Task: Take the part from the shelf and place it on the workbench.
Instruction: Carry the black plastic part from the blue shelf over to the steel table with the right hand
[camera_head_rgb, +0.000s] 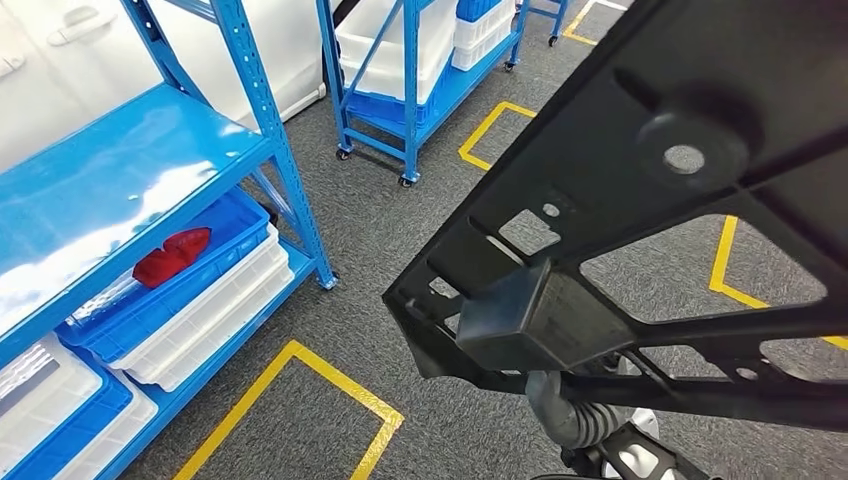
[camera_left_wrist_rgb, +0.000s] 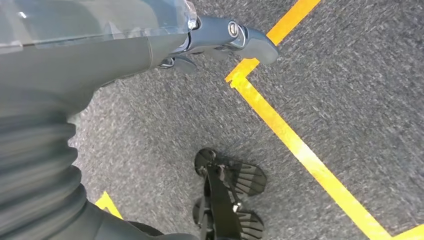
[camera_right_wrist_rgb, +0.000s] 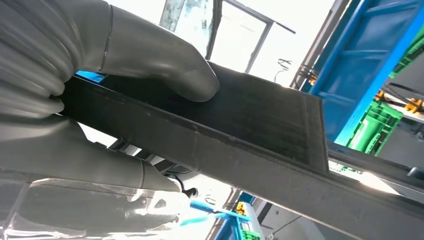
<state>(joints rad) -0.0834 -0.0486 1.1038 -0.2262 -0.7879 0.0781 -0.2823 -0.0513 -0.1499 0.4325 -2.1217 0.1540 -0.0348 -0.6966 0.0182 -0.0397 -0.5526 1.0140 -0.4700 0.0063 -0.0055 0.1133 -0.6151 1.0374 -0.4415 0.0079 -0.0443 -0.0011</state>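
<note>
A large black plastic part (camera_head_rgb: 650, 230), a flat frame with cut-outs and a boxy block, hangs tilted above the grey carpet and takes up the right half of the head view. My right hand (camera_right_wrist_rgb: 100, 90) grips its edge, with the thumb pressed on the upper face of the part (camera_right_wrist_rgb: 260, 125) and the fingers beneath it. The right forearm (camera_head_rgb: 565, 410) shows under the part. My left hand (camera_left_wrist_rgb: 215, 37) hangs over the floor with its dark fingers stretched out and nothing in them.
A blue shelf (camera_head_rgb: 130, 170) stands on the left, with blue and white bins below and a red object (camera_head_rgb: 172, 255) in one of them. A wheeled blue rack (camera_head_rgb: 410, 100) with white bins stands further back. Yellow tape (camera_head_rgb: 300, 400) marks boxes on the carpet.
</note>
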